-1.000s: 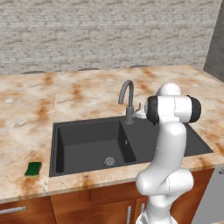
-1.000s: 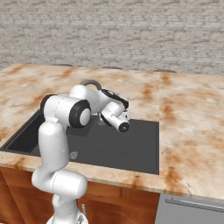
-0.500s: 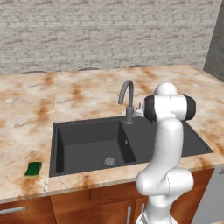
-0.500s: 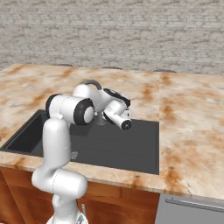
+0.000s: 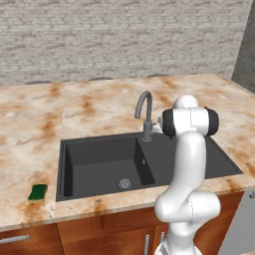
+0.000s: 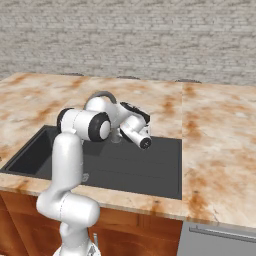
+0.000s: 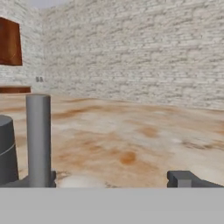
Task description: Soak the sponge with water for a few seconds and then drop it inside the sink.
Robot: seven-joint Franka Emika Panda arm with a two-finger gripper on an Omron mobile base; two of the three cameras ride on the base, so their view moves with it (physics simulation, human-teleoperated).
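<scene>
Countertop (image 5: 45, 134) edge holds sponge (image 5: 37, 191), seemingly beside sink (image 5: 99, 162).

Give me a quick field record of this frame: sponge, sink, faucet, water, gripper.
sponge: green, on the counter left of the sink, near the front edge; not held
sink: dark basin set in the counter, round drain in its floor
faucet: grey curved spout behind the basin
water: no stream visible
gripper: open, empty, beside the faucet, facing the back wall
task status: sponge not yet picked up
</scene>
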